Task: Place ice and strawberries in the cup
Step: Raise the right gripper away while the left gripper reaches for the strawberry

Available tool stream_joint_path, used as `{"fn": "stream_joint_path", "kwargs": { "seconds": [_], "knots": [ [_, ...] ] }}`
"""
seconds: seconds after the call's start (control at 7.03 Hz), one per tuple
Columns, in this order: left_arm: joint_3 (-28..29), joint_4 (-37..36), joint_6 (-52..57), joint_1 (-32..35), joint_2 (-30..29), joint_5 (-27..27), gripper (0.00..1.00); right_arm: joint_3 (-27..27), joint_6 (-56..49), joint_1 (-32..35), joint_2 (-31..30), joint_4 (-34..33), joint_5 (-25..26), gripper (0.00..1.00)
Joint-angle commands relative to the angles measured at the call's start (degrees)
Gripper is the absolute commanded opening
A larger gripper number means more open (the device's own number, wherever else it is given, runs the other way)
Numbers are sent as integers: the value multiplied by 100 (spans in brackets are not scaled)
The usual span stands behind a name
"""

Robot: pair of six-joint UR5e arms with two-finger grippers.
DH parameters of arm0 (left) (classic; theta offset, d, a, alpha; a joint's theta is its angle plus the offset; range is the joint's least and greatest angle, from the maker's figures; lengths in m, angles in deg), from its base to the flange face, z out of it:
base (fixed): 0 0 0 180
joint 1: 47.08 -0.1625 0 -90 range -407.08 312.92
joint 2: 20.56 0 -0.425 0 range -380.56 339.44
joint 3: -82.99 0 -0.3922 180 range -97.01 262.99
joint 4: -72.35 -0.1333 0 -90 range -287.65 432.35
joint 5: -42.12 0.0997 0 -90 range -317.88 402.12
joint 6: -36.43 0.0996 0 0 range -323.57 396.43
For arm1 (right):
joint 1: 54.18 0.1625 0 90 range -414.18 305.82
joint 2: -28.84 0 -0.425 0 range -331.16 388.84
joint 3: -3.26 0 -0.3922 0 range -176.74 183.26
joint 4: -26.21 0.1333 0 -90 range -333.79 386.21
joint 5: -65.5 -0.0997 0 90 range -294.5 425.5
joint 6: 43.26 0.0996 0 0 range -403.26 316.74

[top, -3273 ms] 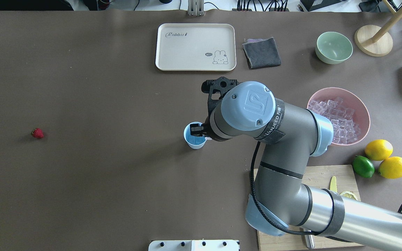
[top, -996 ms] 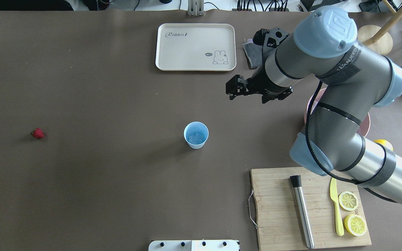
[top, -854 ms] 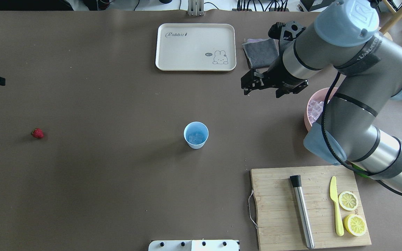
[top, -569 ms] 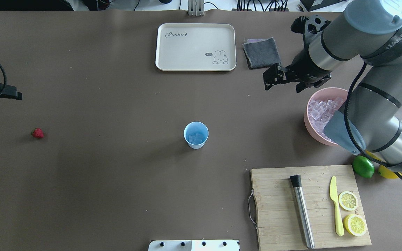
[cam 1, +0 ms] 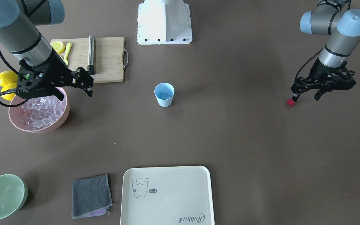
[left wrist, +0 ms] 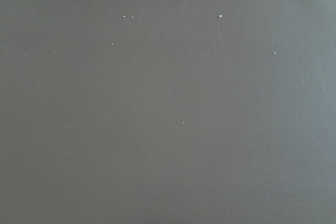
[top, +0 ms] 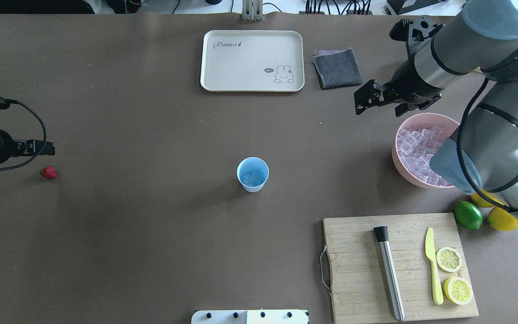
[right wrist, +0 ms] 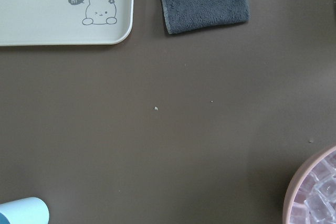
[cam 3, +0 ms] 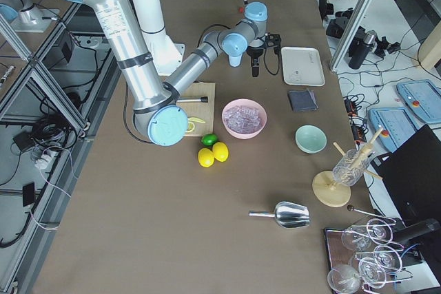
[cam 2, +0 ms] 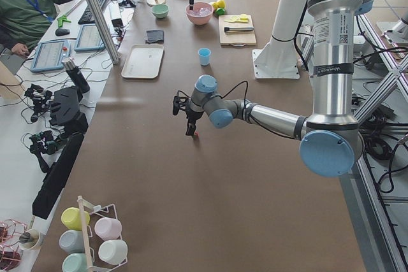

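Round blue plastic cup (top: 252,174) stands upright in the middle of the brown desk (top: 151,234), with clear ice cubes (top: 252,178) inside.
Far to its left lies the small red strawberry (top: 48,172), too tiny to tell which way it points. The left end effector (cam 1: 305,95) hangs just above it, spread wide and holding nothing. Farther back, the right end effector (top: 378,108) is spread wide too, beside the round pink bowl (top: 396,153) of ice.

Even bright light, soft shadows, sharp focus.

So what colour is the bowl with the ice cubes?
The bowl is pink, clearest in the overhead view.
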State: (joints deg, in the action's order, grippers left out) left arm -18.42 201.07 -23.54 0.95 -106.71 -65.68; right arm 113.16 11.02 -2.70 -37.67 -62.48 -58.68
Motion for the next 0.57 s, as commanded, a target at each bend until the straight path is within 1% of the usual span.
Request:
{"fn": "stream_joint_path", "kwargs": {
  "seconds": [0.0, 0.43],
  "knots": [
    [323, 477, -339, -442, 2, 389, 97, -4, 21, -6, -3, 0, 8, 100],
    [429, 505, -313, -462, 2, 383, 97, -4, 47, -6, -3, 0, 8, 100]
  ]
}}
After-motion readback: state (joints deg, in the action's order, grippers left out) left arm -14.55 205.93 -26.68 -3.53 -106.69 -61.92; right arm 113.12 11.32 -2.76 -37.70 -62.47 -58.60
